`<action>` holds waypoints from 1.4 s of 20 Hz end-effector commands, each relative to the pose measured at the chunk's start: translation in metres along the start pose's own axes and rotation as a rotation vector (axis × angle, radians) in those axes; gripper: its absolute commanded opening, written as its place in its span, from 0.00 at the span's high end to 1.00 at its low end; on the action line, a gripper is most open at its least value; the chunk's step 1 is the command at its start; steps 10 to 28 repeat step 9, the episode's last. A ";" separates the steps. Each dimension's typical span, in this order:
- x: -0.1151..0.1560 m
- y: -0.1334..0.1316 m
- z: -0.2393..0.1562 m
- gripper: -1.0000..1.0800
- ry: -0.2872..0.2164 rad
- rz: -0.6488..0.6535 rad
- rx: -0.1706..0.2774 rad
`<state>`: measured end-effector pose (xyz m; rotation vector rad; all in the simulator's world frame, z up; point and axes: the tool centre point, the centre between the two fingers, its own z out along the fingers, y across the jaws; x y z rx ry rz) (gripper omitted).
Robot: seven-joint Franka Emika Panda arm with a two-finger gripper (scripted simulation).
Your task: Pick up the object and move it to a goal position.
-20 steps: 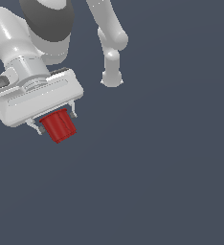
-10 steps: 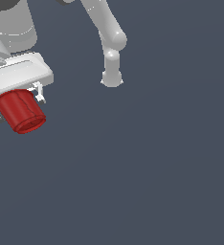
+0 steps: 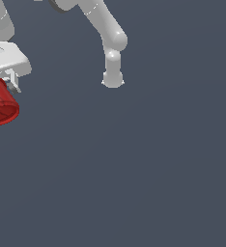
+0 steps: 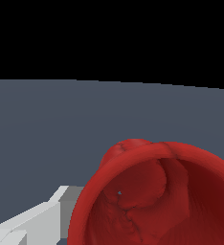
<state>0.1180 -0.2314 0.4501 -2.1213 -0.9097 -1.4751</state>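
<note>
Gripper [image 3: 1, 89] at the exterior view's left edge, upper left of frame, clamped on the red cup [image 3: 1, 106], which is held clear of the grey floor [image 3: 134, 169]. Cup's open mouth fills the lower right of the wrist view [image 4: 157, 201]. Arm base [image 3: 113, 79] stands upper center, well apart.

A flat floor [image 3: 148, 169] of dark slate blue-grey lies all around the gripper [image 3: 8, 85]; in the exterior view it fills the whole field behind the tool and runs off every edge; its tone is even and matte, slightly lighter toward the side away from the gripper; in the wrist view the same floor [image 4: 85, 110] stretches ahead of the tool to a gently curved far edge; beyond that edge stands a plain black backdrop [image 4: 112, 38].
</note>
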 end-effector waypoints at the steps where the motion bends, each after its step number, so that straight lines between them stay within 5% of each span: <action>1: 0.005 0.004 -0.004 1.00 0.017 -0.010 0.008; 28: 0.010 0.009 -0.008 1.00 0.033 -0.018 0.016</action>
